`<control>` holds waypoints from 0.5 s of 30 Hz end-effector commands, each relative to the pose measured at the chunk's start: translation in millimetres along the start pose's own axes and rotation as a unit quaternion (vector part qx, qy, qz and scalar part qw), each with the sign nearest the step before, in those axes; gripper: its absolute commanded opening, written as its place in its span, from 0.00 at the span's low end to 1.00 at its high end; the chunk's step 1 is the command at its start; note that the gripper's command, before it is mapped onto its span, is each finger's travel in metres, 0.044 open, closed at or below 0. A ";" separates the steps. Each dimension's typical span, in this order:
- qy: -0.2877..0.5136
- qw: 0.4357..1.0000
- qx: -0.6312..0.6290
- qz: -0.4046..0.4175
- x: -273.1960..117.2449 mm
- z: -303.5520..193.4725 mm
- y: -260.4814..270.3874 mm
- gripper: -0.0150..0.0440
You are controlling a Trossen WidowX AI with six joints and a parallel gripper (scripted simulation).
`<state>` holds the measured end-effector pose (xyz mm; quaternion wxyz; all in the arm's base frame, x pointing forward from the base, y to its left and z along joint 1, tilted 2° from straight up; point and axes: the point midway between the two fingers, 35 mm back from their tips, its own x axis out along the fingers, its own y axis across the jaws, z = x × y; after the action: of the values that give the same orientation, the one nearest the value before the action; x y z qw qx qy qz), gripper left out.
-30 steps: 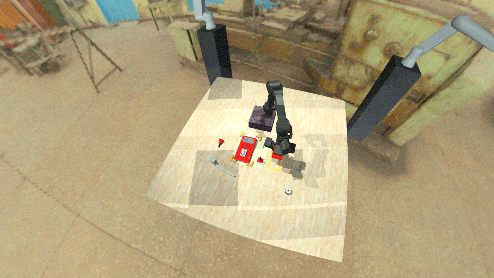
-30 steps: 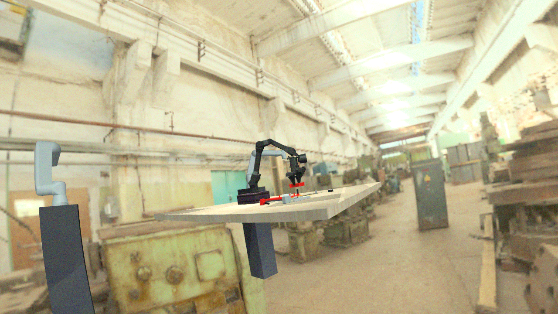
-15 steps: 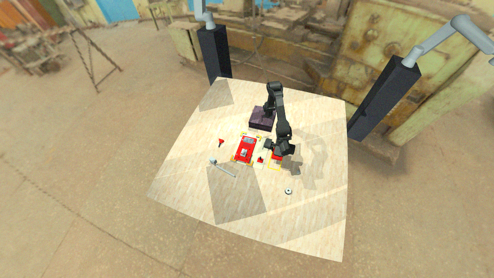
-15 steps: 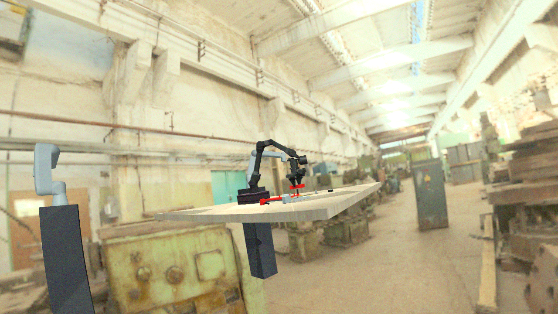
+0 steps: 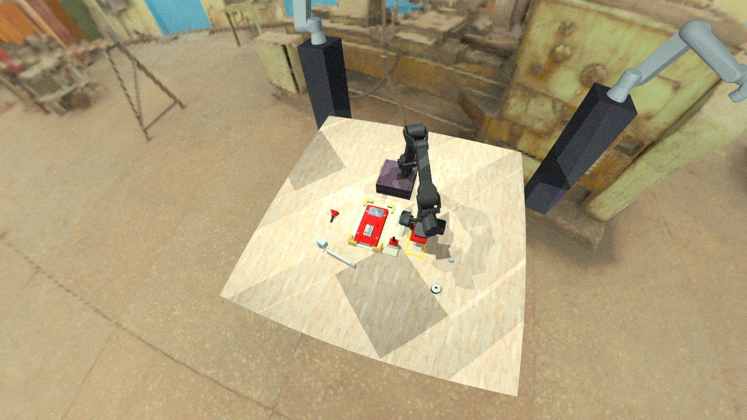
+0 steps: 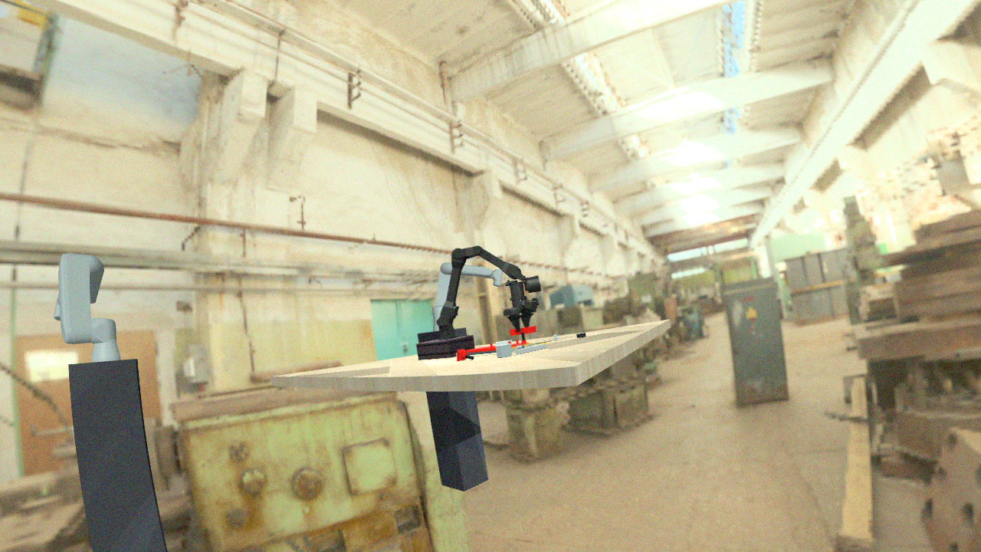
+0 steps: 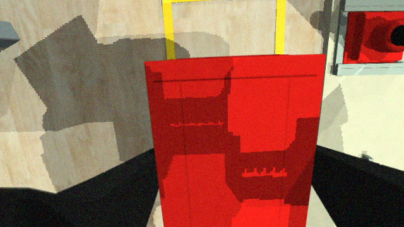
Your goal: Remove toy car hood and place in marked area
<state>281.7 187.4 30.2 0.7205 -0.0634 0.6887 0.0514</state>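
Parallel-jaw gripper (image 5: 421,230) (image 6: 523,328) (image 7: 231,154), jaws clamped on the opposite sides of the red hood (image 5: 418,239) (image 6: 523,330) (image 7: 259,107), which is raised above the counter (image 5: 313,308) (image 6: 480,381) (image 7: 19,151). From above, the hood overlaps part of the yellow-outlined area (image 5: 415,256) (image 7: 168,28), right of the counter's middle. Toward the near right corner lies a black-and-white ring (image 5: 436,287); farther in, a small grey block (image 5: 451,259) (image 7: 7,33) rests between the outline and the right edge. A pale grey rod (image 5: 340,258) (image 6: 531,349) lies left of centre, near a pale grey cuboid (image 5: 321,242) (image 6: 503,349). Farther inward, a cream board (image 5: 395,221) (image 7: 372,110) carries a black-knobbed red block (image 5: 393,242) (image 7: 356,53) and a flat red panel (image 5: 374,225) within yellow corner brackets. A red piece with a dark stem (image 5: 334,213) lies toward the left edge. Beyond, the dark arm base (image 5: 387,182) (image 6: 445,346) stands nearer the far edge; a left pillar (image 5: 326,78) (image 6: 106,425) and a right pillar (image 5: 574,151) (image 6: 456,439) rise beside the far corners.
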 end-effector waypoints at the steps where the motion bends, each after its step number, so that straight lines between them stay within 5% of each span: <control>1: 0.002 1.000 0.000 -0.002 4.4 -1.5 -1.1 0.25; 15: 0.002 1.000 0.000 -0.002 15.7 -2.2 -1.4 0.25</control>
<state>281.7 186.8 18.1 0.7205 -0.0630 0.6888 0.0509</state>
